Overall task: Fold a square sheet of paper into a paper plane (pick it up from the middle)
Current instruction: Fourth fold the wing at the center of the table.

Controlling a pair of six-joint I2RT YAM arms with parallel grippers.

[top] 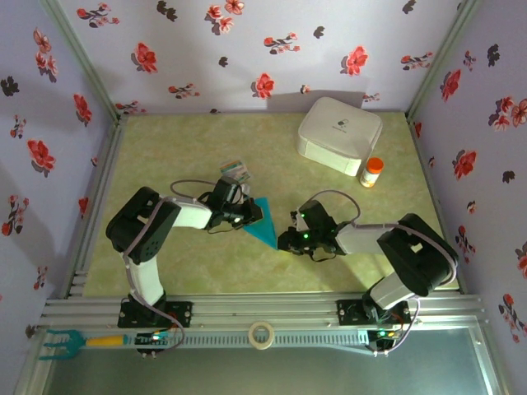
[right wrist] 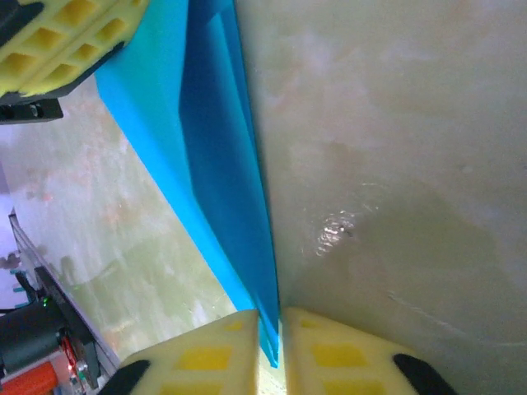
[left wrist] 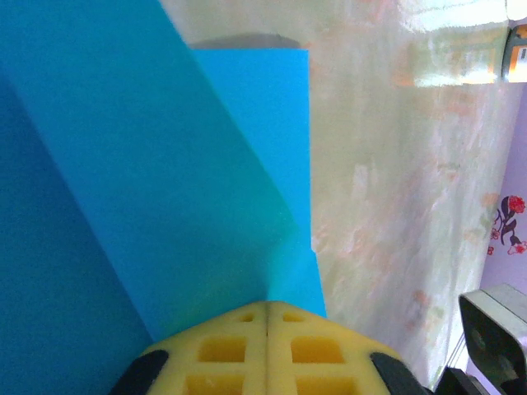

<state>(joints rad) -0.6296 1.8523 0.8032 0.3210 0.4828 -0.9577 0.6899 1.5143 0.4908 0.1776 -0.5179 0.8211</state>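
- My left gripper (left wrist: 268, 311) is closed on the sheet of paper (left wrist: 165, 164). The yellow pads (left wrist: 222, 354) meet with the turquoise fold coming out of their seam.
- My right gripper (right wrist: 270, 333) is part open around the sheet's narrow tip, the thin blue edge between its 2 pads.
- From above, the sheet (top: 265, 220) lies just toward 6 o'clock of the table's middle, already creased to a pointed wedge. The left gripper (top: 249, 216) is at its 9 o'clock and the right gripper (top: 286, 241) at its 5 o'clock.
- I judge it very light, thin and limp. It will buckle if my 2 grips push together and tear if they pull apart hard. The layered creases are the stiffest places to hold.
- The smooth table (top: 165, 271) gives little friction, so a loose flap could slide.
- A small printed card (top: 235, 172) sits close at 11 o'clock, near my left wrist.
- A white box (top: 339, 136) at 1 o'clock and an orange bottle (top: 372, 172) at 2 o'clock stand close together.
- Open room lies toward 6 and 12 o'clock.
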